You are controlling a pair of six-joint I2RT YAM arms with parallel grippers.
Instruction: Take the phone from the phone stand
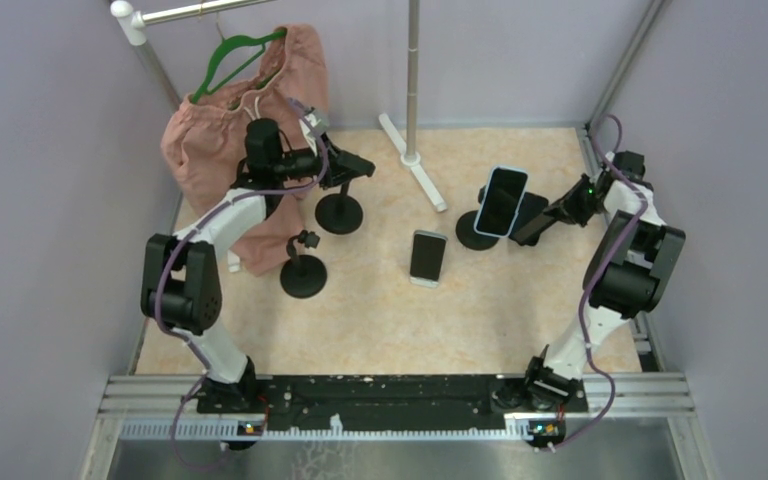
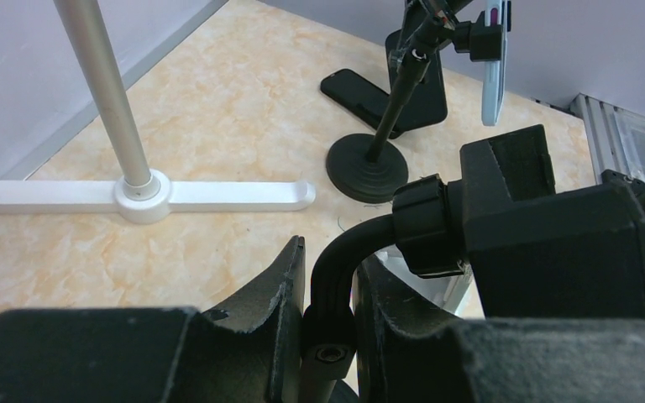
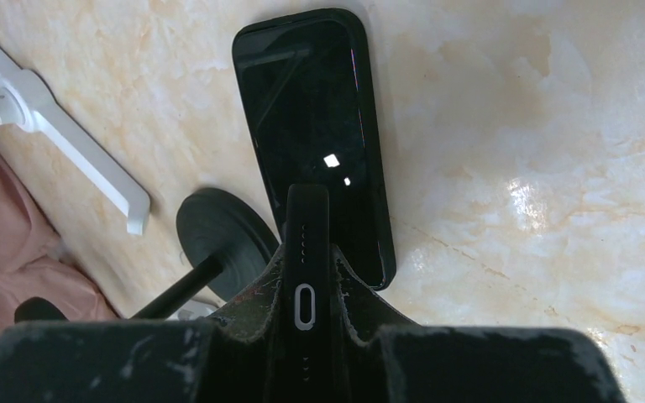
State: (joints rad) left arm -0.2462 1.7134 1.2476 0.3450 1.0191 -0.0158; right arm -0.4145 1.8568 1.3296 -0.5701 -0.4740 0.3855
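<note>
Nearest the bases: near stand, round foot on the table, small head hard to make out from above. Just beyond, to the right: flat phone, face up, apart from everything. From the left wrist, only a sliver of it showing under a big black stand head.

Further in, on the right: right tool clamped tight on a black phone, gripping both faces at the port end. Seen edge-on from that wrist, so screen hidden there. Light-blue-edged phone tilted, clear of the table, its back held in the clamp of the stand. Neck of the stand hidden behind the phone from above, plain from the left wrist. Another black phone flat on the table just beside the stand's foot, partly covered from above by phone and tool.

On the left, at about the same depth: left tool closed on the bent neck of the left stand, pinched from both sides. Head of that stand large and close in the wrist view, its lower part hidden behind the tool.

Beyond: rack, white foot on the table, pole running out of the top. Farthest left: pink garment on a green hanger, lower part hidden behind the left arm.
</note>
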